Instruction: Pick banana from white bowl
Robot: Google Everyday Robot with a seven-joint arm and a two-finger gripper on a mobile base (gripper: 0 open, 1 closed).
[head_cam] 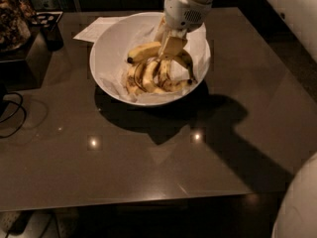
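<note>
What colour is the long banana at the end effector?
Yellow banana, dark tip; camera view. The end effector is over the round white bowl.

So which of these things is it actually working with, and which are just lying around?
In the job: banana; bowl; hand, down in the bowl at the banana.
Lying about: other bananas; paper sheet; cables.

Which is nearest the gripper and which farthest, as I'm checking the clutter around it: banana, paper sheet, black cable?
The gripper hangs over the white bowl.
1. The banana: right at it, inside the bowl.
2. The paper sheet: behind the bowl, toward picture-left.
3. The black cable: at the far picture-left edge.
</note>
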